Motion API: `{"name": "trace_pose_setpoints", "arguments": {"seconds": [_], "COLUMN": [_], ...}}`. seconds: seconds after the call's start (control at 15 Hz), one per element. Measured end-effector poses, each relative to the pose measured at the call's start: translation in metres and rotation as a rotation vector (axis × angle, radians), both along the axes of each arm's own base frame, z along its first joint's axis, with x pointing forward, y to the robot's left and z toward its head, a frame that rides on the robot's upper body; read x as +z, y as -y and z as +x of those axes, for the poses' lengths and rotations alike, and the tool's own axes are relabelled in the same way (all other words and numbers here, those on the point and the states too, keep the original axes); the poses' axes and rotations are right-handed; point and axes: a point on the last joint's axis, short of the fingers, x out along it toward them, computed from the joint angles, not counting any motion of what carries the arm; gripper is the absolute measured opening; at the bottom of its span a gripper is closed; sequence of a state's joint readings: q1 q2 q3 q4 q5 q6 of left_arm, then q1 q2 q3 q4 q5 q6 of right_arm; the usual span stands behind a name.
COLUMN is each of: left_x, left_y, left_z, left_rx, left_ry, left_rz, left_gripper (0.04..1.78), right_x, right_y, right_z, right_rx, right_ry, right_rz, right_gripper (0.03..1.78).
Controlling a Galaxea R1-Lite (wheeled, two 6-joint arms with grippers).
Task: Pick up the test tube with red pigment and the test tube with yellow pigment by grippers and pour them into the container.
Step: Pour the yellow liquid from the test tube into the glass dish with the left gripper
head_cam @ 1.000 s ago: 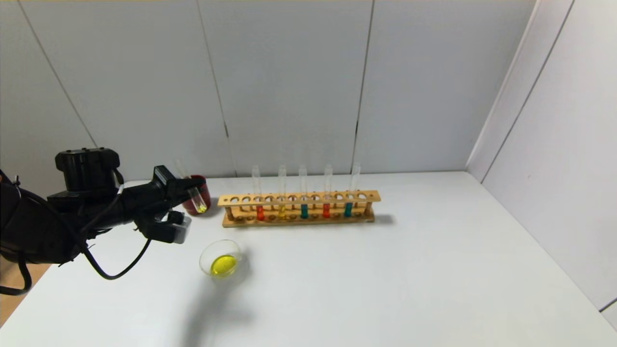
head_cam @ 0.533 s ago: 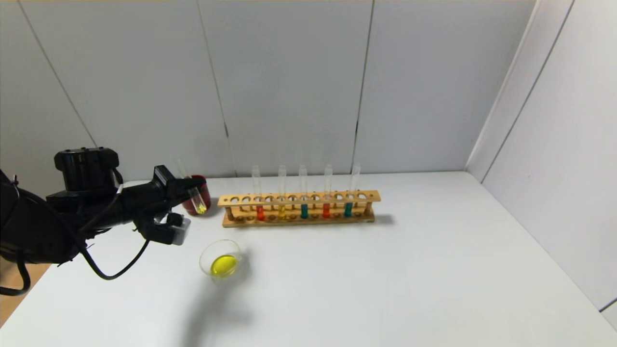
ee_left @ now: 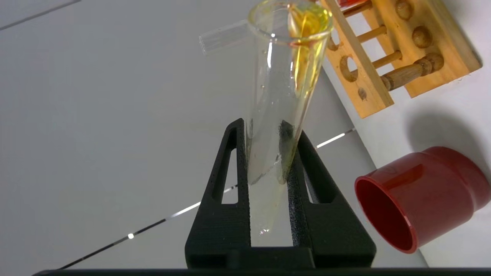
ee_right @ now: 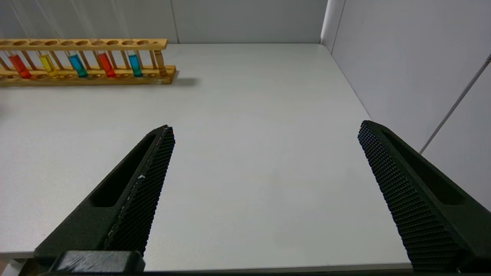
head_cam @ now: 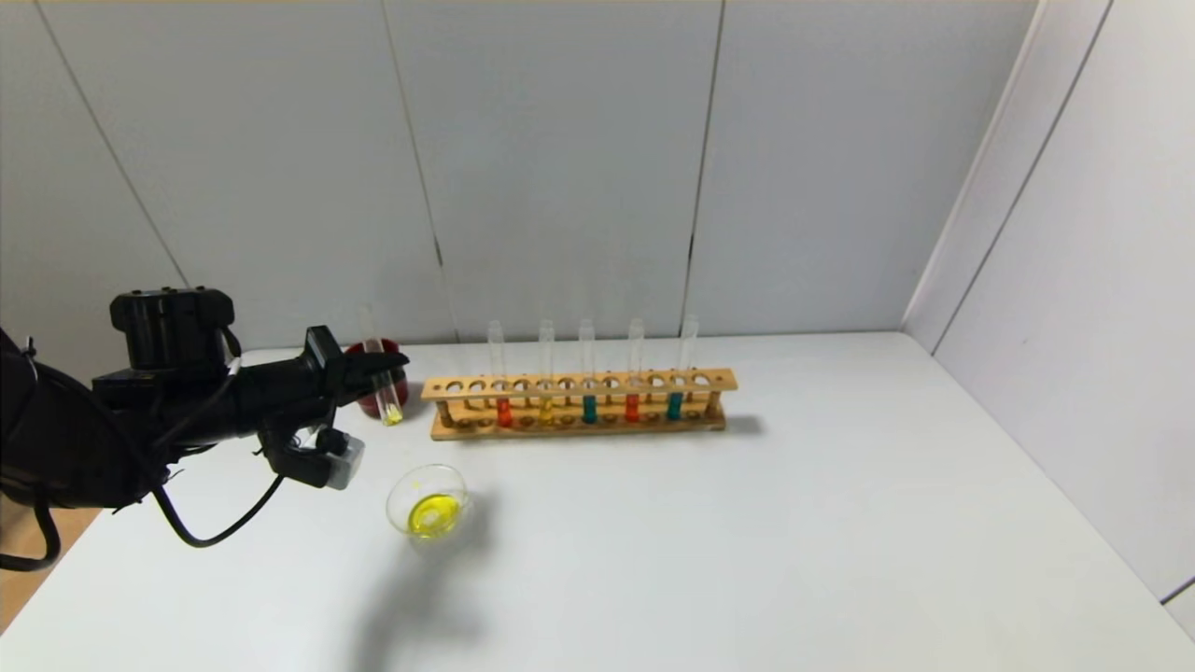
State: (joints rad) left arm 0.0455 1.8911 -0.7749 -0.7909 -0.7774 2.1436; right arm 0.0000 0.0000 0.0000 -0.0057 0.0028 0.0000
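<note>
My left gripper (head_cam: 381,366) is shut on the test tube with yellow pigment (head_cam: 384,383), held nearly upside down in front of the dark red cup (head_cam: 372,364), with a small yellow residue at its mouth. In the left wrist view the tube (ee_left: 282,96) sits between the fingers of that gripper (ee_left: 264,128). The container (head_cam: 428,501), a clear glass dish with yellow liquid, stands on the table below and to the right of that gripper. A test tube with red pigment (head_cam: 503,397) stands in the wooden rack (head_cam: 579,401). My right gripper (ee_right: 264,132) is open and empty over bare table, out of the head view.
The rack also holds a yellow tube (head_cam: 546,397), two teal tubes (head_cam: 589,397) and a second orange-red tube (head_cam: 632,397). Grey walls close the back and right. The white table (head_cam: 794,523) stretches to the right of the rack.
My left gripper has turned the tube from a leftward tilt to nearly upside down and moved it slightly. The dish and rack have not moved.
</note>
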Motion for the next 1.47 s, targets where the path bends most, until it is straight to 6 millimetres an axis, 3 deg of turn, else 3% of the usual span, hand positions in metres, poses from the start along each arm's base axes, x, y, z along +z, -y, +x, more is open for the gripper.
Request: {"name": "trace_pose_setpoints", "arguments": {"seconds": [0.67, 1.47], "left_x": [0.008, 0.017], "left_y": [-0.003, -0.003], "left_z": [0.016, 0.020], "left_rx": [-0.019, -0.086], "left_ry": [0.068, 0.151], "left_rz": [0.059, 0.153], "left_gripper": [0.33, 0.33], "right_x": [0.000, 0.000], "right_y": [0.000, 0.000], "right_z": [0.000, 0.000], "right_rx": [0.000, 0.000], "right_ry": [0.000, 0.000], "right_rz": [0.000, 0.000], "right_gripper": [1.75, 1.75]}}
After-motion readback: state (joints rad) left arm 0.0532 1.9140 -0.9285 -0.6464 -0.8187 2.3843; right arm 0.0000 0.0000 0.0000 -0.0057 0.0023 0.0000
